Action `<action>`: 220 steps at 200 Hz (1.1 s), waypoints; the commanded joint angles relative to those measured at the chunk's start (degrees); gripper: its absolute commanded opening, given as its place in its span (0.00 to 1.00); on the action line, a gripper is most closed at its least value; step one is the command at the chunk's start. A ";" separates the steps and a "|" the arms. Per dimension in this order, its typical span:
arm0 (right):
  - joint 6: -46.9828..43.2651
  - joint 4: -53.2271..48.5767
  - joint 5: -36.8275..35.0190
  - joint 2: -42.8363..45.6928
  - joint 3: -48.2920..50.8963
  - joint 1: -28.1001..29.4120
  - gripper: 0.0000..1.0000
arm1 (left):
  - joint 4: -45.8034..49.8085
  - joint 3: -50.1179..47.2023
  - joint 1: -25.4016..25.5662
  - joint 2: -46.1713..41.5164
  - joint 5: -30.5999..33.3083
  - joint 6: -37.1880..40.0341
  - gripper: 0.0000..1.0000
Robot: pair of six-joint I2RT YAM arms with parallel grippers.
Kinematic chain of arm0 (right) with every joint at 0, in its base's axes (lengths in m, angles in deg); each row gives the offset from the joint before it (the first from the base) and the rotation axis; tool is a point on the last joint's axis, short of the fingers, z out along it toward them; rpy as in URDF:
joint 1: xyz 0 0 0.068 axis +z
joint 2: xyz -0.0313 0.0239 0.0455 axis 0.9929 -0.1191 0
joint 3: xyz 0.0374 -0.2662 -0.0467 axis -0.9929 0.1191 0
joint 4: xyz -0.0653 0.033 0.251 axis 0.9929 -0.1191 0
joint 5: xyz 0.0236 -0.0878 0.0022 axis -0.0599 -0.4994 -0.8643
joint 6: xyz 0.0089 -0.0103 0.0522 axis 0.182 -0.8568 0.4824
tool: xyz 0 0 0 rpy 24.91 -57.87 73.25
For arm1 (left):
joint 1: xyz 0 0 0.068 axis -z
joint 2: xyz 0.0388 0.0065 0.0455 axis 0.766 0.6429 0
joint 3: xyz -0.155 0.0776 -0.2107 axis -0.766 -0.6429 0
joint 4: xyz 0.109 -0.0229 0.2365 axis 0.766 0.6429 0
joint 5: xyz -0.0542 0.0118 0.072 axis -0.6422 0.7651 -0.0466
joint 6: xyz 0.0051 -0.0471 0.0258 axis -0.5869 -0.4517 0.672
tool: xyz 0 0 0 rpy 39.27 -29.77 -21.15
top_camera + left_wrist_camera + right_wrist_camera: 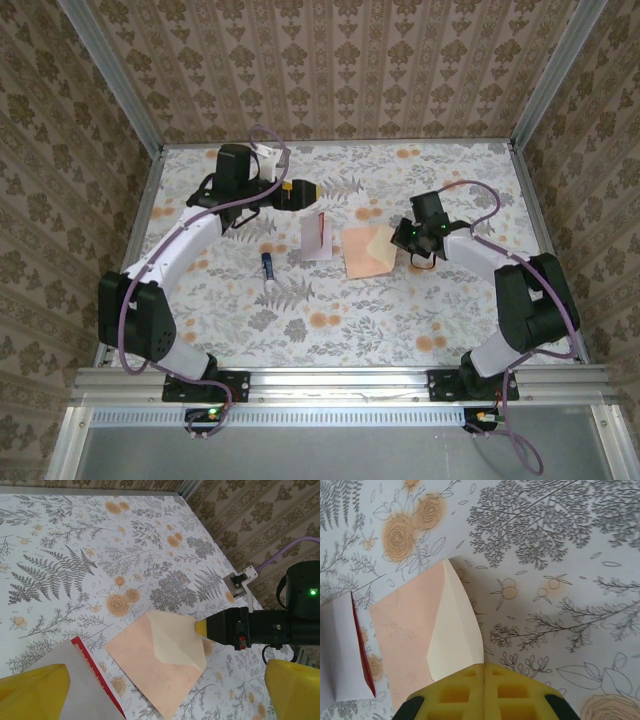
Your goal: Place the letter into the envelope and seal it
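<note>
Two end effectors flank the papers. The left end effector (303,193), fingers spread wide, is held above the worktop (450,180). The letter (316,238) is laid just beside it at 6 o'clock, long axis running 12 to 6, so the left arm is judged nearer. The envelope (366,252) is set at the letter's 3 o'clock. The right end effector (484,677) is pressed together on the raised flap (455,630). That pinch is made out plainly in the right wrist view, while from above it is too small to tell.

Small blue-white stick (268,266) on floral tabletop (330,320)
</note>
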 commanded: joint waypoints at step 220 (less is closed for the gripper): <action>5.83 3.62 -11.60 -0.56 0.65 5.28 0.04 | -1.19 -1.51 -2.33 -2.46 -1.80 0.33 1.00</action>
